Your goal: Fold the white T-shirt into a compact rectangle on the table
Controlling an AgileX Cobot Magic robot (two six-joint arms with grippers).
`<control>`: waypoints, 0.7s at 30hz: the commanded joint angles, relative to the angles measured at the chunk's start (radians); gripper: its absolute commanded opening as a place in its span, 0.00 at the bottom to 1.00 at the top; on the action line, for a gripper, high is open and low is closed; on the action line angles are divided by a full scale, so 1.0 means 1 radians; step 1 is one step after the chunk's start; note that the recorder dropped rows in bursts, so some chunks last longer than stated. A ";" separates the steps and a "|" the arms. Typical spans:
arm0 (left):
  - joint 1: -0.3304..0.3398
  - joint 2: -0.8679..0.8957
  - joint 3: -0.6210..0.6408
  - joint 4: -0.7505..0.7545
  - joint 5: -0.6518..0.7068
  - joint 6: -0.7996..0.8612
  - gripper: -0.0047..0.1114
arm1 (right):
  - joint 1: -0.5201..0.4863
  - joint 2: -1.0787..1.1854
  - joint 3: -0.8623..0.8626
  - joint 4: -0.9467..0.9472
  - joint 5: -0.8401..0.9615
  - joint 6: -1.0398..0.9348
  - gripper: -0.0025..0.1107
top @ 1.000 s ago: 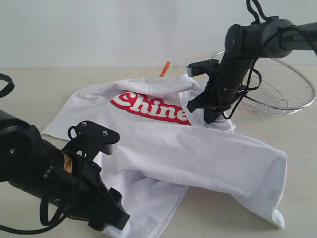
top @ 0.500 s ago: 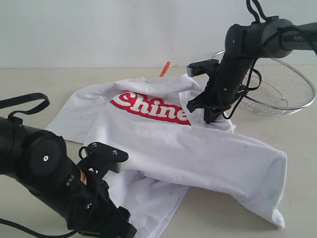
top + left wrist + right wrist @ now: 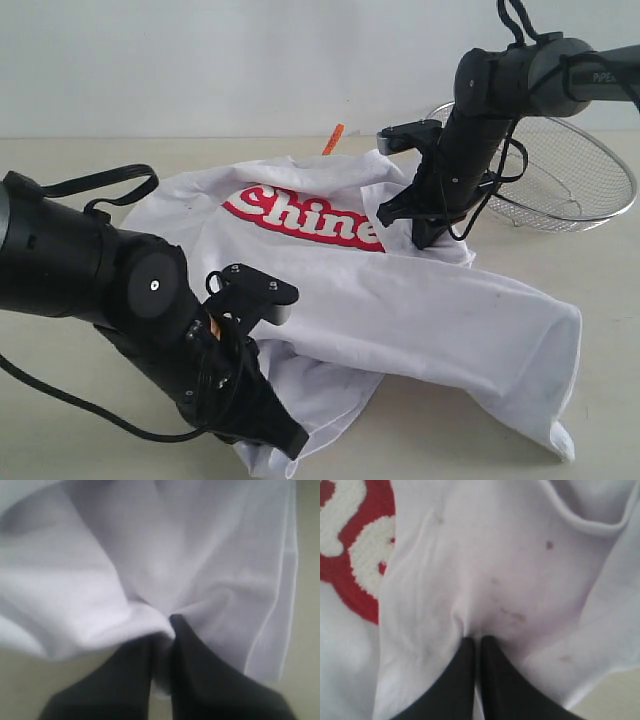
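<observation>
The white T-shirt [image 3: 400, 300] lies crumpled on the table [image 3: 60, 170], red script lettering [image 3: 300, 215] facing up and a thin orange stick-like object just behind its far edge. Near the table's front, my left gripper [image 3: 290, 445] is shut on a fold of the shirt's lower hem. In the left wrist view the black fingers [image 3: 200, 675] pinch white cloth [image 3: 150, 570] between them. My right gripper [image 3: 420, 238] is shut on the shirt just right of the lettering. The right wrist view shows its fingers [image 3: 455, 680] closed on bunched cloth [image 3: 490, 580] beside the red print [image 3: 350, 540].
A round silver wire-mesh basket [image 3: 575, 180] sits on the table at the back right, just behind the right arm. A light grey wall [image 3: 250, 60] runs behind the table. The left arm's black cable [image 3: 100, 185] loops over the shirt's left sleeve.
The left arm swung in from the front left onto the shirt's lower hem, and its gripper went from open to shut on the cloth. The right arm kept still.
</observation>
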 commanded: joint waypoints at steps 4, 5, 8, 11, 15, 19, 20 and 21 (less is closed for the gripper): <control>-0.003 -0.053 0.019 0.226 0.354 -0.105 0.08 | -0.004 0.008 -0.004 -0.005 0.005 -0.010 0.02; -0.003 -0.074 0.024 0.271 0.400 -0.148 0.08 | -0.004 0.008 -0.004 -0.005 0.003 -0.010 0.02; -0.003 -0.148 0.058 0.393 0.498 -0.256 0.08 | -0.008 0.008 -0.004 -0.005 0.003 -0.010 0.02; -0.003 -0.222 0.097 0.515 0.580 -0.352 0.08 | -0.008 0.008 -0.004 -0.005 -0.001 -0.016 0.02; -0.003 -0.307 0.134 0.596 0.639 -0.406 0.08 | -0.008 0.020 -0.004 -0.001 -0.016 -0.017 0.02; -0.003 -0.354 0.161 0.589 0.661 -0.406 0.08 | -0.008 0.042 -0.004 0.007 -0.016 -0.017 0.02; -0.003 -0.362 0.169 0.589 0.661 -0.406 0.08 | -0.008 0.047 -0.004 0.013 -0.018 -0.017 0.02; -0.003 -0.367 0.174 0.591 0.650 -0.406 0.08 | -0.008 0.050 -0.004 0.021 -0.022 -0.017 0.02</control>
